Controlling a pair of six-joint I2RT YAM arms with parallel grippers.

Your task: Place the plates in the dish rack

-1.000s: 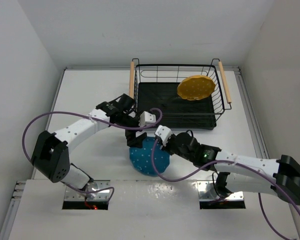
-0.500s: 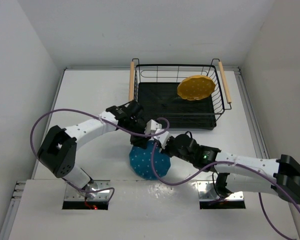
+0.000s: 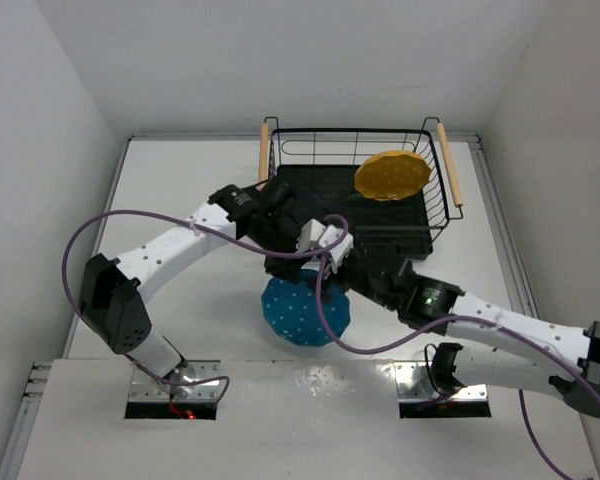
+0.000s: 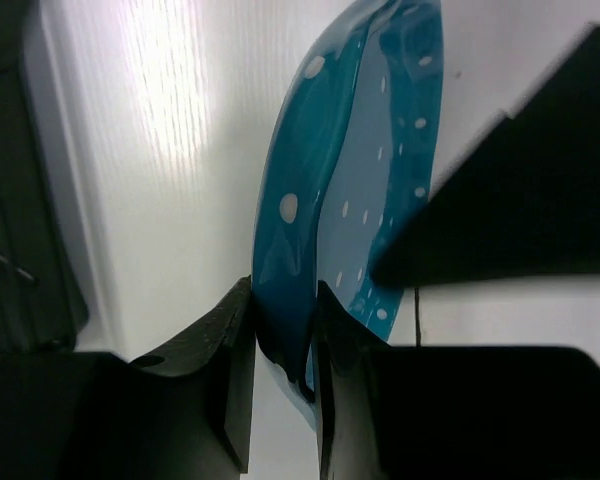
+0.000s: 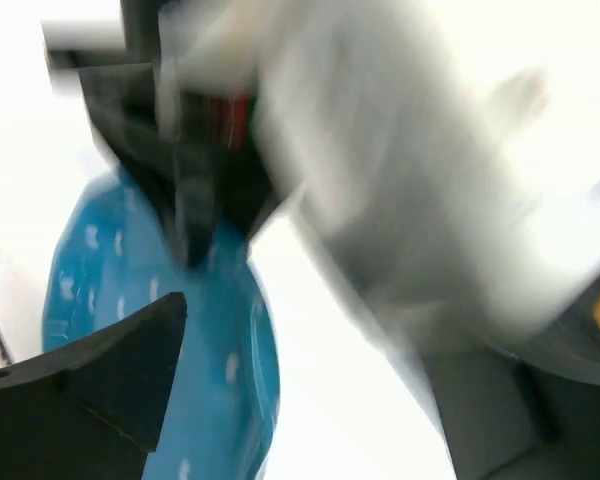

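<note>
The teal plate [image 3: 305, 313] with white dots stands tilted on edge in front of the dish rack [image 3: 432, 235]. My left gripper [image 3: 291, 271] holds it by the rim and is lifting it. In the left wrist view the left gripper [image 4: 285, 330] is shut on the rim of the teal plate [image 4: 350, 170]. My right gripper [image 3: 352, 263] is just right of the plate, open and off it. In the blurred right wrist view one of its fingers [image 5: 90, 385] is in front of the teal plate [image 5: 205, 350]. The yellow plate [image 3: 391, 175] leans upright in the rack's far right corner.
The rack has wooden handles at the left [image 3: 263, 160] and right [image 3: 449, 165]. Purple cables loop off both arms over the table. White walls close in the table on the left, back and right.
My left gripper has moved onto the teal plate and shut on its rim. My right gripper has opened and moved up.
</note>
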